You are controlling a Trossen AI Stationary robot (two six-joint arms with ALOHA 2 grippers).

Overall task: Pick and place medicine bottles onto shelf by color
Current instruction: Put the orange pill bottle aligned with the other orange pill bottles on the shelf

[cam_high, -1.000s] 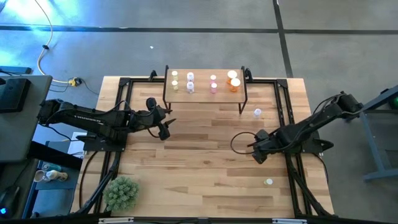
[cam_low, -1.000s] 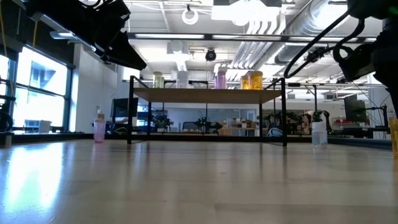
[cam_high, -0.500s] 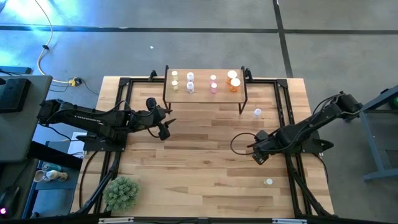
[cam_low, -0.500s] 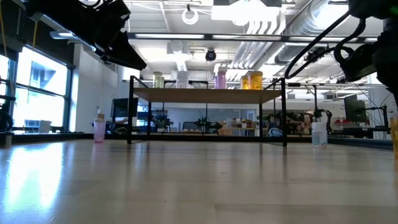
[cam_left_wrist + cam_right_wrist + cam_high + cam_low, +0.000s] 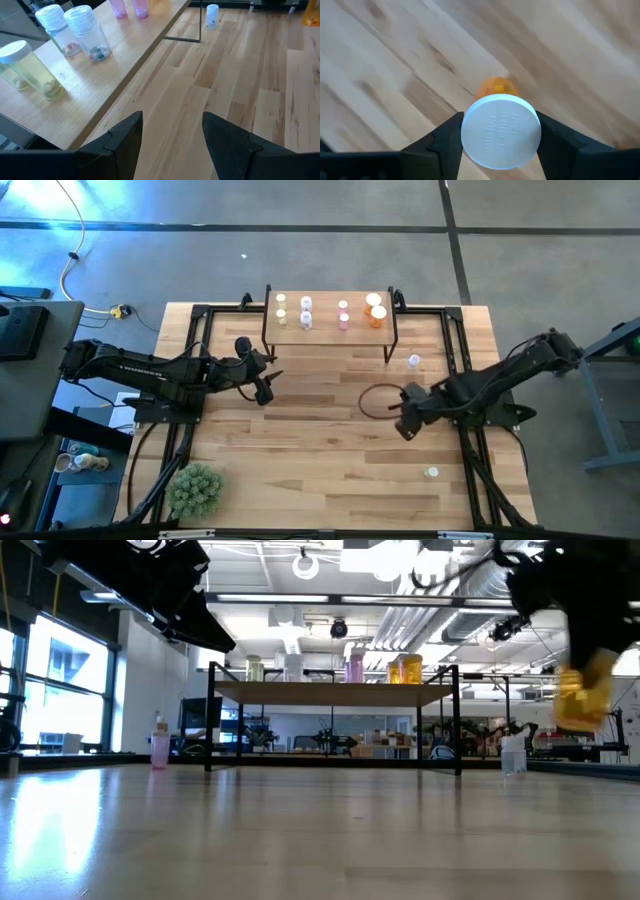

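The shelf (image 5: 330,332) stands at the table's far edge with yellow-green (image 5: 281,310), lavender (image 5: 306,312), pink (image 5: 343,314) and orange (image 5: 376,310) bottles standing on its top. My right gripper (image 5: 405,425) hovers right of the table's middle, shut on an orange bottle (image 5: 580,700) with a white cap. My left gripper (image 5: 262,387) waits open near the shelf's left end. A lavender bottle (image 5: 414,361), a yellow-green one (image 5: 432,473) and a pink one (image 5: 160,748) stand loose on the table. My right gripper pinches the orange bottle between its two fingers, one on either side of the white cap (image 5: 470,135). The fingers come from above, pointing steeply down. The bottle hangs cap up below them, clear of the table, its orange body (image 5: 495,87) showing beyond the cap.
A spiky green plant (image 5: 195,490) sits at the near left corner. Black frame rails (image 5: 190,380) run along the table's left and right sides. Bare wood (image 5: 320,450) spreads across the table's middle and near part.
My right gripper has gone up and toward the table's left. The orange bottle, which stood on the table at the low view's right edge, now hangs lifted clear in that gripper. The cable loop beside it has swung left too.
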